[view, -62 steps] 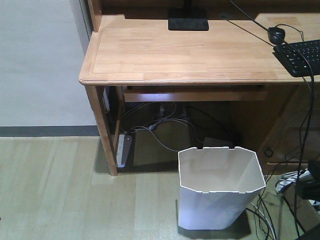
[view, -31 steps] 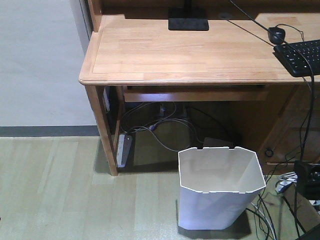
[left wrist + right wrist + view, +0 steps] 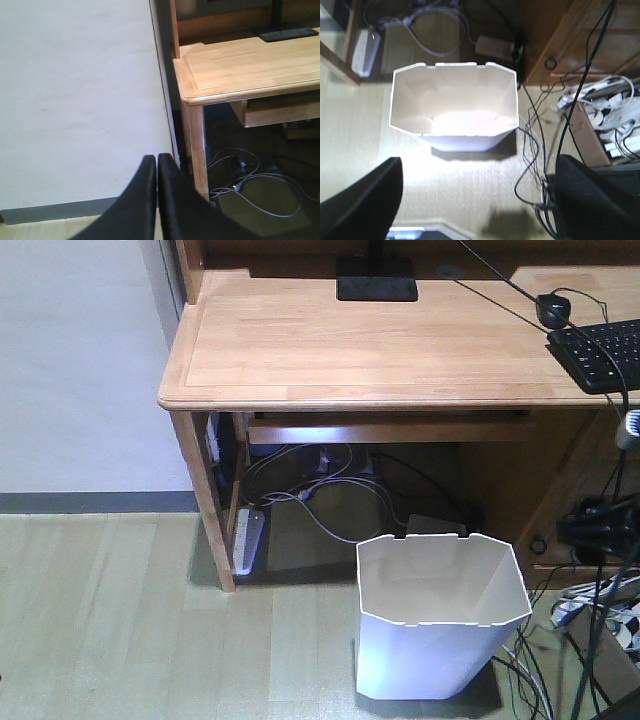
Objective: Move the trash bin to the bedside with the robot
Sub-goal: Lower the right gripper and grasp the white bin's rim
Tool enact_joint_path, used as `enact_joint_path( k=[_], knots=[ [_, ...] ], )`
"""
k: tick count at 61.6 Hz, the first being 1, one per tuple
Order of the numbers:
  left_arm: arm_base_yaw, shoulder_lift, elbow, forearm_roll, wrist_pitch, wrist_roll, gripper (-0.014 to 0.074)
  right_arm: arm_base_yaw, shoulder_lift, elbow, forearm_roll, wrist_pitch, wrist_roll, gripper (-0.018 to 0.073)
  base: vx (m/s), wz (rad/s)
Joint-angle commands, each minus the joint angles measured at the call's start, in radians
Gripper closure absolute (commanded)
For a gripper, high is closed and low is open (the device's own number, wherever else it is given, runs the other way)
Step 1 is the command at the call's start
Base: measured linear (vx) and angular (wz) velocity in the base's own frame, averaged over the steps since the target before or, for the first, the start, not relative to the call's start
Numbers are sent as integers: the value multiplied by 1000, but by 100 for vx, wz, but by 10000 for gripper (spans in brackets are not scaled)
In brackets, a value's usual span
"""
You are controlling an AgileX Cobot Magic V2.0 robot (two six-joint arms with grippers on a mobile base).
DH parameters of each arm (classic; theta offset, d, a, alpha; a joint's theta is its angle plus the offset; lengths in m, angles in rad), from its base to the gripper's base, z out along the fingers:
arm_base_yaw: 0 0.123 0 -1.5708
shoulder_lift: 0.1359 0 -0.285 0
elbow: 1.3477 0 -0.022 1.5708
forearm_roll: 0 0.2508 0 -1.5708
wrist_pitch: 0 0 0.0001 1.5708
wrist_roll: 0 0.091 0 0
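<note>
Both grippers empty: right gripper [image 3: 477, 205] spread wide up to the right of the white trash bin [image 3: 452, 100], likely lining up a rim grab; left gripper [image 3: 156, 200] pressed together, idle by the wooden desk [image 3: 240, 70].

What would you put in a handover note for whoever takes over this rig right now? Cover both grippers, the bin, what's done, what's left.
Left gripper: shut, empty, facing the wall beside the desk.
Right gripper: open, up to the right of the trash bin, not touching it.
Trash bin: upright on the floor by the desk, looks empty.
Done: nothing gripped.
Left: grasp it, carry it to the bedside, which is not in view.
</note>
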State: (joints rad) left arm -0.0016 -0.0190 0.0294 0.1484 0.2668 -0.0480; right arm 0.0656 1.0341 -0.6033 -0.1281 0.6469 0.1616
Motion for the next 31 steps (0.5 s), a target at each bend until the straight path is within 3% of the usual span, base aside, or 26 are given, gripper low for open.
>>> enact_joint_path(
  k=[1, 10, 21, 26, 31],
  knots=[
    [-6, -10, 29, -1, -73, -8, 602, -39, 71, -66, 10, -40, -41, -21, 0, 0],
    [-6, -10, 29, -1, -73, -8, 602, -173, 201, -111, 122, -50, -209, -21, 0, 0],
    [-6, -10, 29, -1, -73, -8, 602, -323, 384, -161, 408, -63, -529, -21, 0, 0],
    [-6, -10, 29, -1, -73, -8, 602, -344, 477, -169, 444, -74, -656, -21, 0, 0],
    [-6, -10, 29, -1, -73, -8, 602, -344, 570, -170, 441, -122, -707, -21, 0, 0]
  ],
)
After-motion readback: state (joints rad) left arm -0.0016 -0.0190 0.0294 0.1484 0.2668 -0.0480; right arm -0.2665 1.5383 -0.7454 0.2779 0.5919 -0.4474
